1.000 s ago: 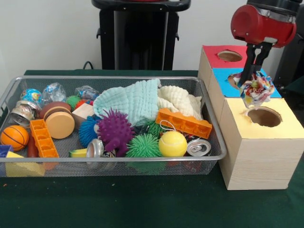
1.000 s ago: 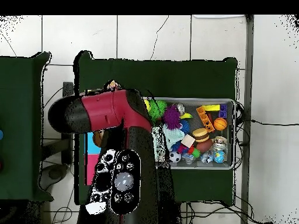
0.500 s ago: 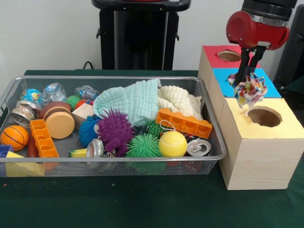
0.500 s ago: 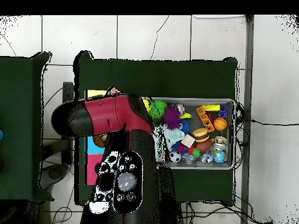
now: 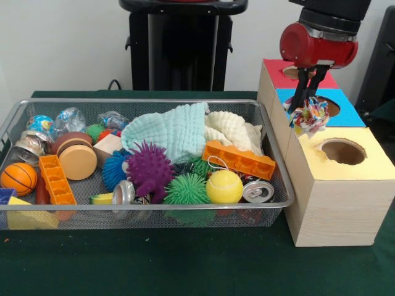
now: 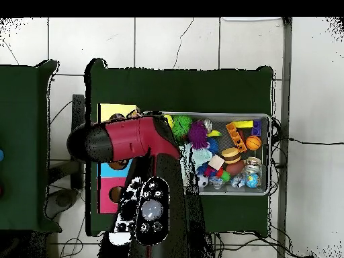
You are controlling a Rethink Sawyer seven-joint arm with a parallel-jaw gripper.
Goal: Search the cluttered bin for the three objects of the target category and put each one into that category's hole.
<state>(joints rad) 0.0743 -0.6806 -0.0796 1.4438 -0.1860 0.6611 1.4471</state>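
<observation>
**Over the yellow panel's edge: wad in carry**

Above the box, the end effector (image 5: 305, 108) pinches a crumpled multicolour wad (image 5: 310, 116), hanging at the yellow panel's edge, beside the yellow hole. Delivery step, likely. Next: centre over the intended hole, then let go. Blue hole lies behind; red hole (image 5: 295, 73) farthest. Bin (image 5: 281, 185) rim just alongside; open room above.

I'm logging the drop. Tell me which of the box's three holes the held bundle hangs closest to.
The yellow hole, the one nearest the camera. The colourful bundle hangs to its left; the blue hole lies behind and the red hole farthest.
</observation>
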